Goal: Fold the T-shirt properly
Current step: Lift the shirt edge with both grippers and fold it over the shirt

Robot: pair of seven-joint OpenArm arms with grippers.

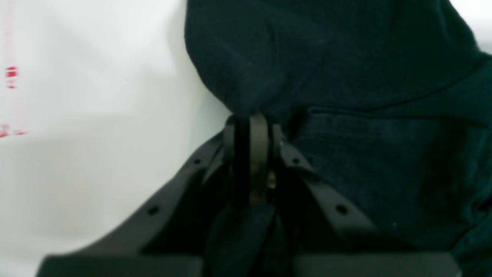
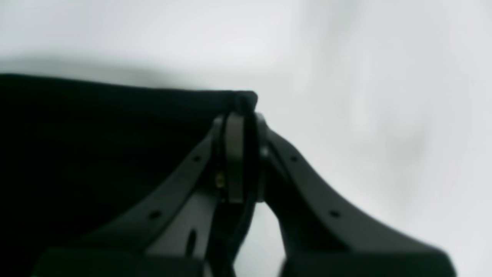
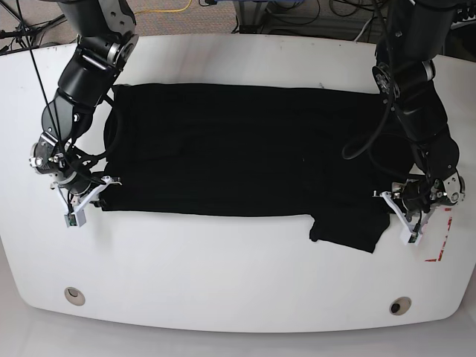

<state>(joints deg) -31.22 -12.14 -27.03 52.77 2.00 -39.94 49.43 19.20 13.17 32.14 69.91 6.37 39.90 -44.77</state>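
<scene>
Fingers of the left gripper [image 1: 251, 123] are pressing together on a fold of the T-shirt [image 1: 365, 115], with dark cloth bunching above the tips and running down between them in the left wrist view. Seen from the base camera, this left gripper [image 3: 398, 202] is sitting low at the near right corner of the garment, its arm [image 3: 416, 97] reaching down from the far right edge of the table [image 3: 238, 290] and bending outward at the elbow before dropping to the cloth.

Fingers of the right gripper [image 2: 240, 115] are likewise closing on the shirt, pinching the very corner of a straight black hem [image 2: 153, 94] that is stretching away to one side in the right wrist view. In the base view the right gripper [image 3: 100, 186] is lying at the near left corner, its arm [image 3: 82, 74] slanting down from the far left and folding back at the wrist.

Between the two grippers the T-shirt [image 3: 238, 156] is lying spread across the middle of the white table as a wide black rectangle, with one sleeve [image 3: 349, 230] sticking out toward the near edge just beside the left gripper. Red markings [image 3: 439, 238] are showing on the table next to that gripper.
</scene>
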